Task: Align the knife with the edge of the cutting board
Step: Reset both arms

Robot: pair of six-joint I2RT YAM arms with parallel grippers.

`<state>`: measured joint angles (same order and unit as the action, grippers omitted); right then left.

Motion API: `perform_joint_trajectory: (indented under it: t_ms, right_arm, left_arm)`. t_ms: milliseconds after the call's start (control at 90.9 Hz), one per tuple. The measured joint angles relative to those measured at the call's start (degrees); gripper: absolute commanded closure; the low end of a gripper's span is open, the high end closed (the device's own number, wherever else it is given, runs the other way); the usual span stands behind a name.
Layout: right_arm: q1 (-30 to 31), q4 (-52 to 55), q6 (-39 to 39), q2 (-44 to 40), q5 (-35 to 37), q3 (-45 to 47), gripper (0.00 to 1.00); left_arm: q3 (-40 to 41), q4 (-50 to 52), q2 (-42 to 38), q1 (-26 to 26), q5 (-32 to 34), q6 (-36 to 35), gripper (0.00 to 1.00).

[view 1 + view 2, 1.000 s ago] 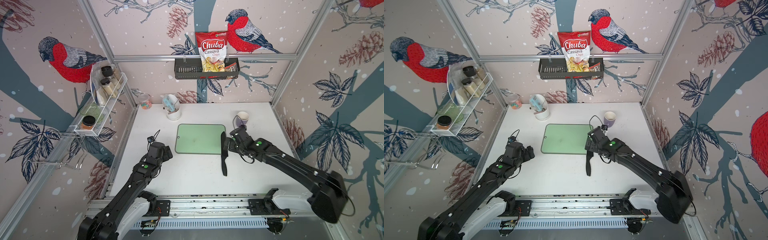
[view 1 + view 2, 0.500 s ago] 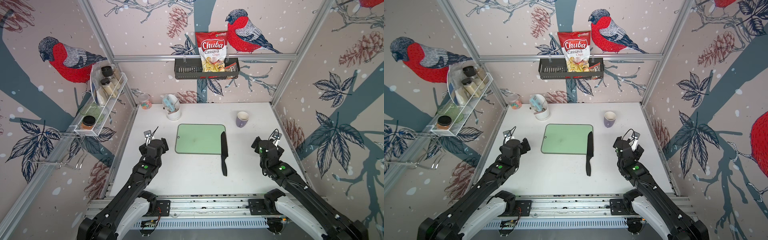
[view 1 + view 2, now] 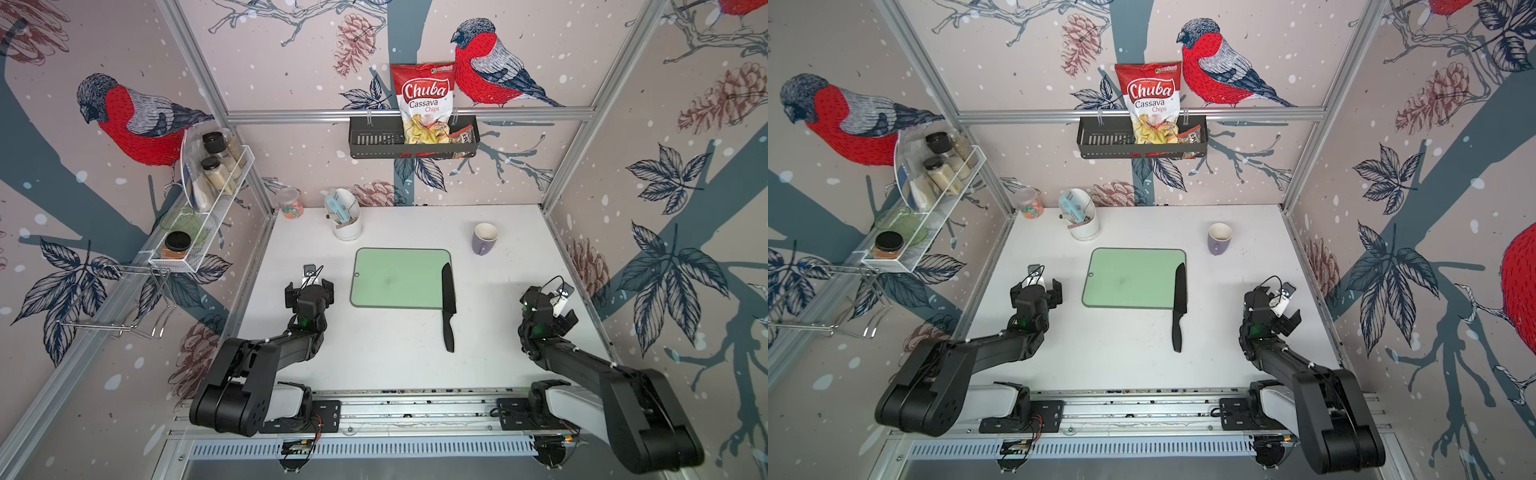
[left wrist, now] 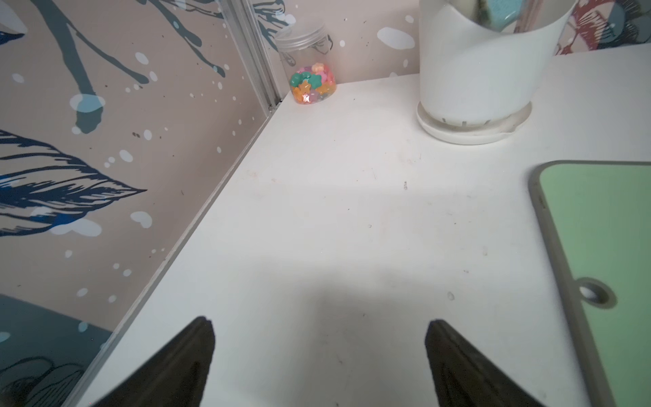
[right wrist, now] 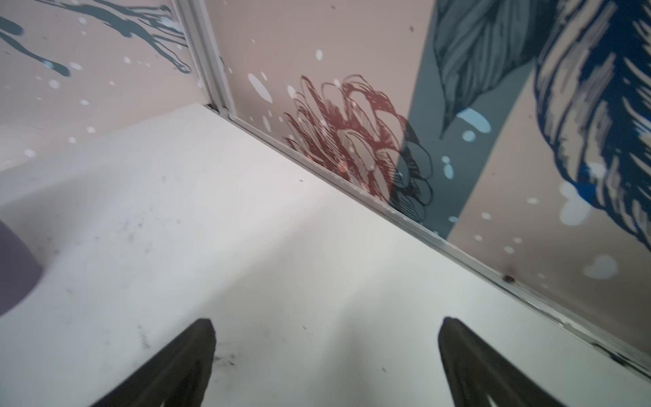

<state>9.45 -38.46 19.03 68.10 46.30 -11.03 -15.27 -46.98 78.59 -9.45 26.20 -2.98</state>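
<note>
The black knife [image 3: 448, 305] [image 3: 1178, 305] lies free, its blade along the right short side of the pale green cutting board [image 3: 395, 278] [image 3: 1129, 278], tip pointing to the back. Its handle reaches past the board's front edge onto the white table. My left gripper [image 3: 309, 287] [image 3: 1036, 291] [image 4: 318, 322] hovers open and empty left of the board, whose holed end [image 4: 599, 246] shows in the left wrist view. My right gripper [image 3: 548, 307] [image 3: 1273, 309] [image 5: 326, 320] is open and empty near the right wall, far from the knife.
A purple mug [image 3: 484, 237] [image 5: 14, 267] stands behind the board to the right. A white utensil holder [image 3: 347, 218] [image 4: 479, 70] and a candy jar [image 3: 290, 203] [image 4: 311, 79] stand at the back left. A wire shelf [image 3: 199, 216] hangs on the left wall and a black basket [image 3: 374, 139] on the back wall.
The right gripper, which was at the knife a second ago, has drawn back to the right wall, leaving the knife at the board's edge. The left arm has pulled back a little.
</note>
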Motion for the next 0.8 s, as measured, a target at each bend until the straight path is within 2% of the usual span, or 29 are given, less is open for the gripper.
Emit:
perform_joint_trajectory:
  t_ms: [143,275,341,407,473,561,803]
  right_arm:
    - [-2.4,-17.8,-4.2,10.3,-2.6,2.8,0.0]
    - [-4.0,-20.8,-7.5,12.5,-11.6,0.2,0.0]
    - [-4.6,-26.3,-9.0,18.2,-15.4,-2.5,0.0]
    - [-5.2,-17.4,-10.2,19.0,-19.3,-6.3,0.0]
    - [-5.7,-20.3,-10.2,19.3,-21.6,-7.3,0.0]
    - [-6.0,-17.0,-10.3,18.6,-22.9,-8.0,0.0]
    - [-4.5,-15.5,-11.4,18.7,-22.4,-8.3,0.0]
  left_arm:
    - [-1.7,-7.3,8.8,3.1,-7.7,-0.6,0.05]
    - [-2.8,-7.6,9.8,4.6,-10.8,-0.4,0.04]
    - [-6.0,-5.4,10.0,6.5,-12.7,0.3,0.02]
    - [-7.1,-5.1,9.6,8.4,-14.1,1.8,0.02]
    - [-7.0,-4.7,9.9,8.9,-14.9,2.6,0.02]
    - [-7.0,-3.3,9.9,9.0,-17.0,2.9,0.02]
    - [-6.9,-3.3,10.0,9.0,-17.6,3.5,0.02]
